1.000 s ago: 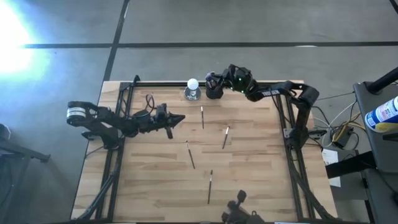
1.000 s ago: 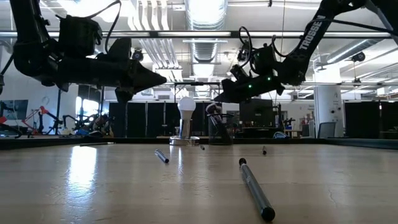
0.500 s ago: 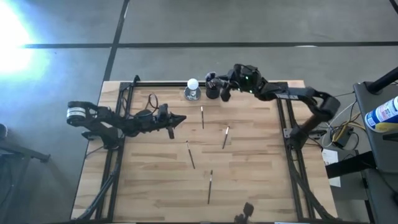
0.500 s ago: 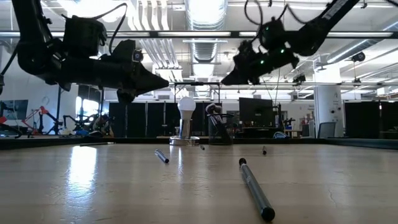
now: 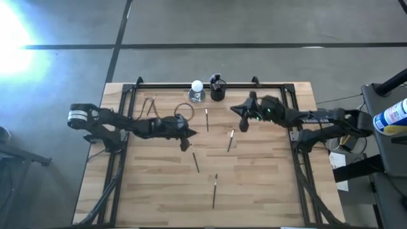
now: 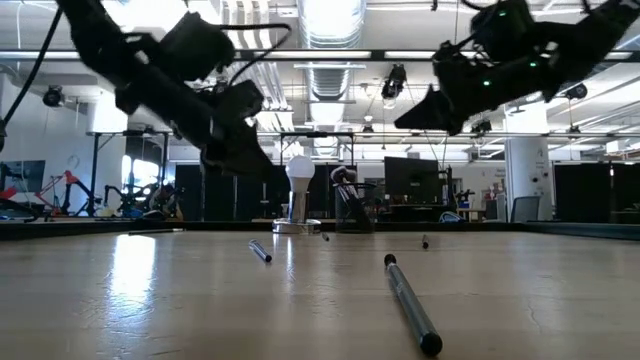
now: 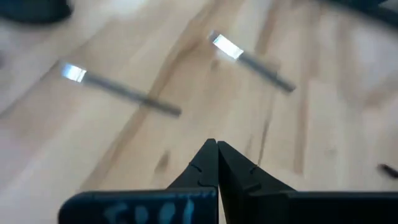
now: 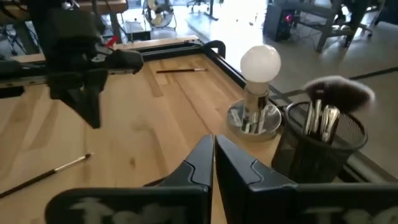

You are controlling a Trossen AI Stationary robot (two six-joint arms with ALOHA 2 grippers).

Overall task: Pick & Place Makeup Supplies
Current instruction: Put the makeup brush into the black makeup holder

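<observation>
High view: closed, empty left gripper (image 5: 193, 133) at centre, just above a loose makeup brush (image 5: 195, 158); closed, empty right gripper (image 5: 233, 107) upper right of centre, near the brush-filled black cup (image 5: 217, 90).

Far edge blocked: white light bulb, black cup (image 5: 217, 91); brushes (image 5: 230, 140) scattered mid-table.

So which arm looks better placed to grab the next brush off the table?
Probably the left. The left gripper, jaws shut, hangs right beside the near end of a loose brush on the table. The right gripper, also shut and empty, is up near the black cup, though another brush lies fairly close.
</observation>
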